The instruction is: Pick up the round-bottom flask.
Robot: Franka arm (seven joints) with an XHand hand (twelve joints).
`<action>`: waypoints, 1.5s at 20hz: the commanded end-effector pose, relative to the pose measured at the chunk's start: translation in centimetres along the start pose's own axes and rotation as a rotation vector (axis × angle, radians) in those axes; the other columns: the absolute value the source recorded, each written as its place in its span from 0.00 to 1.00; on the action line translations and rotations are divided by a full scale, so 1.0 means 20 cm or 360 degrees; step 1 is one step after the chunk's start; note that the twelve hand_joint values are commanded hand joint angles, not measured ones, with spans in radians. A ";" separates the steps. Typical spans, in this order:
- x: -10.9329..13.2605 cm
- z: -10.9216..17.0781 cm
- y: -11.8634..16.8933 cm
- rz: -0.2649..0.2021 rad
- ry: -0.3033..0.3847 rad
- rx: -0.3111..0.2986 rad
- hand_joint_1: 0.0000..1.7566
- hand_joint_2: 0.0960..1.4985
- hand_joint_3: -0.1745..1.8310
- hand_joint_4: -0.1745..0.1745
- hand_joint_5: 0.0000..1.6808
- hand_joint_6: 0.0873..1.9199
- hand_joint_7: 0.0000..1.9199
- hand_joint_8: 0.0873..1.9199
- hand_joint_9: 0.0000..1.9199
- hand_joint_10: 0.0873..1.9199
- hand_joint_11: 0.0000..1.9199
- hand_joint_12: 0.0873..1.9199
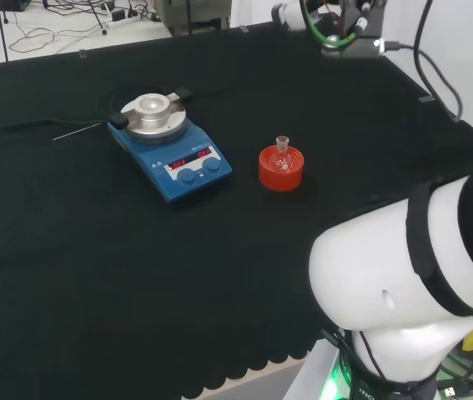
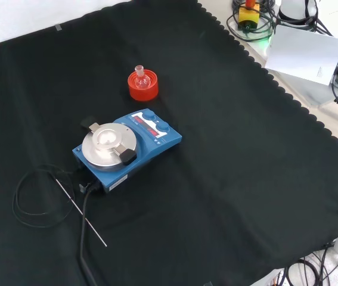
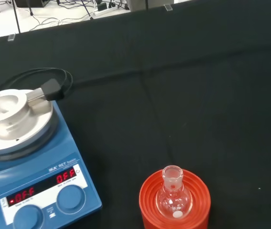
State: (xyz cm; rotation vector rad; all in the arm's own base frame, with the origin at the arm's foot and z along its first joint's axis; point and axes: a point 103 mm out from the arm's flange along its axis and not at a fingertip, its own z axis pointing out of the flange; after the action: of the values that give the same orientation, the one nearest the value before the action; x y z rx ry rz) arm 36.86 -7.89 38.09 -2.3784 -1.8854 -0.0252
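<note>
The hand's fingers cannot be made out. A small clear flask point(image 1: 282, 154) sits upright in a red ring stand point(image 1: 280, 169), near a blue hotplate point(image 1: 173, 146) with its cable point(image 2: 34, 196) and thin probe point(image 2: 80, 213).

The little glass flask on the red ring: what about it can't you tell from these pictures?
- Flask bottom: hidden inside the red ring, all views.
- White speck inside: wrist view, too small to identify.
- Any liquid: clear glass, cannot tell.
- Ring's base: cut off by the wrist view's edge.
</note>
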 end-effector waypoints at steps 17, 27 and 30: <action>-0.06 0.95 0.36 0.0156 0.0089 0.0271 0.43 0.47 0.35 0.50 0.31 0.00 0.10 0.27 0.21 0.31 0.04 0.72; -0.10 1.13 0.36 0.0189 0.0116 0.0341 0.48 0.43 0.36 0.47 0.37 0.00 0.11 0.27 0.22 0.31 0.04 0.72; -0.11 1.17 0.35 0.0202 0.0124 0.0354 0.49 0.42 0.37 0.47 0.38 0.00 0.11 0.27 0.23 0.30 0.05 0.71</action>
State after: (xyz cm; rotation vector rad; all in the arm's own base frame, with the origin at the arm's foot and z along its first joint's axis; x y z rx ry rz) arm 42.34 -9.24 18.26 -2.3275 -1.6585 0.0800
